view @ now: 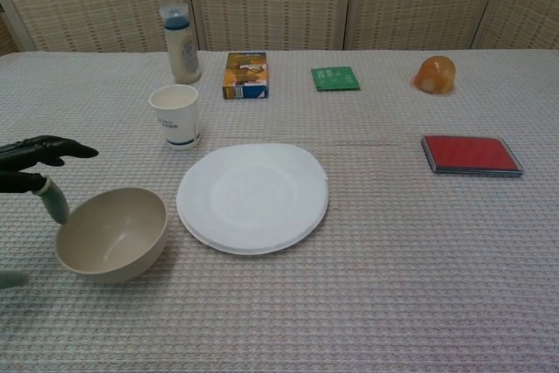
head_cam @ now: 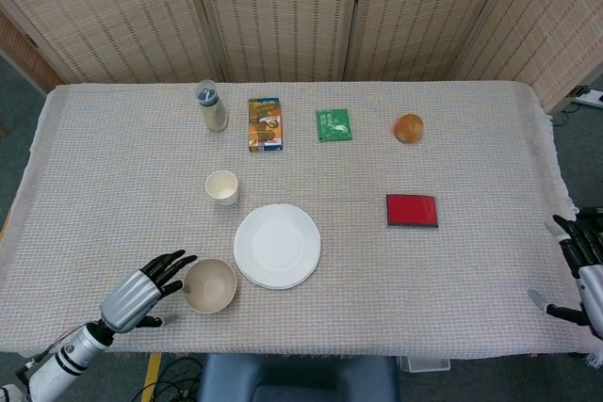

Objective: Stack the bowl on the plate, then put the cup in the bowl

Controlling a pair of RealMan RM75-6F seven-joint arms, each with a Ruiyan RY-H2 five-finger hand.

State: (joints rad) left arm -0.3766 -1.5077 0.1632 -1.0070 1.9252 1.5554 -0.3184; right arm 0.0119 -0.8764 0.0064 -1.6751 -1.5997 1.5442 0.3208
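A beige bowl (head_cam: 209,285) (view: 112,233) stands upright on the cloth near the front left, just left of the white plate (head_cam: 278,245) (view: 253,196). Behind them stands a white paper cup (head_cam: 222,187) (view: 175,115). My left hand (head_cam: 141,291) (view: 35,168) hovers open right beside the bowl's left rim, fingers spread toward it; whether a fingertip touches the rim is unclear. My right hand (head_cam: 584,265) is open at the table's right edge, far from everything and partly cut off by the frame.
Along the back stand a bottle (head_cam: 211,106), a snack box (head_cam: 265,123), a green packet (head_cam: 334,124) and an orange object (head_cam: 408,127). A red case (head_cam: 412,210) lies right of the plate. Woven screens close off the far side.
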